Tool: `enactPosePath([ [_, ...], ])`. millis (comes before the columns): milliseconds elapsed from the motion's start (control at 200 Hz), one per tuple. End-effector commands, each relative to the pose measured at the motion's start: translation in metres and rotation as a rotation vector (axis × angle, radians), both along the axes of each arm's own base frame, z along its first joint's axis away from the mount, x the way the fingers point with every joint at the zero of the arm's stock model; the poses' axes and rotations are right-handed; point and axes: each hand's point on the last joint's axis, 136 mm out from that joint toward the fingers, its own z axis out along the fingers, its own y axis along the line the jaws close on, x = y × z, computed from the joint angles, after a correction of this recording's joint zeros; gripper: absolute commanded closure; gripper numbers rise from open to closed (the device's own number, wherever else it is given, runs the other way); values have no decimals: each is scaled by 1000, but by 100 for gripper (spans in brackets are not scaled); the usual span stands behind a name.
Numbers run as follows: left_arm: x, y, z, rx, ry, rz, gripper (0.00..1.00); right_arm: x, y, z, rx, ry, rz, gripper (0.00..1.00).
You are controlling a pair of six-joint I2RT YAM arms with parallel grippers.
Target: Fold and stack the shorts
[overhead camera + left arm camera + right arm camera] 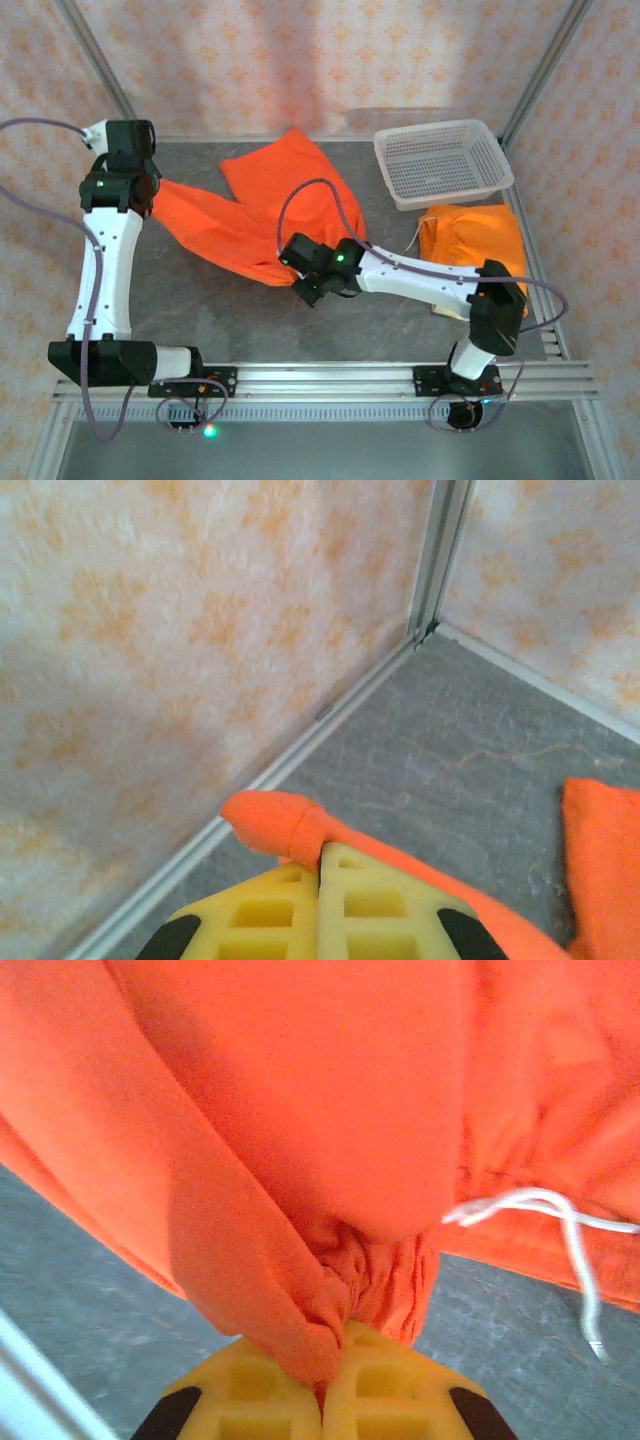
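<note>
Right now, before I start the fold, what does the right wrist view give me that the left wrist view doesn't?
Right wrist view: the white cord drawstring and the gathered elastic waistband, bunched at the right end effector. Left wrist view: the orange-patterned wall, the metal corner post, and a rolled hem at the left end effector. Shared: yellow fingers shut on the bright orange cloth shorts over the grey stone-look tabletop.

Bright orange shorts (250,215), white drawstring (560,1220), white mesh basket (440,160), grey table (230,310)
</note>
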Motion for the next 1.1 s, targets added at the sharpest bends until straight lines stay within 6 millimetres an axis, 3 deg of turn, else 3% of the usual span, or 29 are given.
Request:
enactPosePath([
  [0,3,3,14,74,78,-29,100,-21,-11,4,7,116,-9,100],
  [140,43,-18,22,65,69,-103,100,-19,-22,-2,48,201,-87,100],
  [305,109,-47,7,111,147,-165,100,-9,-44,-19,64,287,-206,100],
  [435,166,-71,-22,163,220,-196,100,-2,-59,-31,55,315,-274,100],
  [565,207,-90,-52,203,261,-215,100,9,-75,-41,49,345,-350,100],
  [746,244,-109,-85,208,240,-239,100,22,-90,-44,68,370,-407,100],
  [896,266,-123,-89,187,159,-258,100,33,-100,-48,65,380,-444,100],
  [1096,297,-150,-106,93,53,-325,92,57,-124,-57,46,371,-562,91],
])
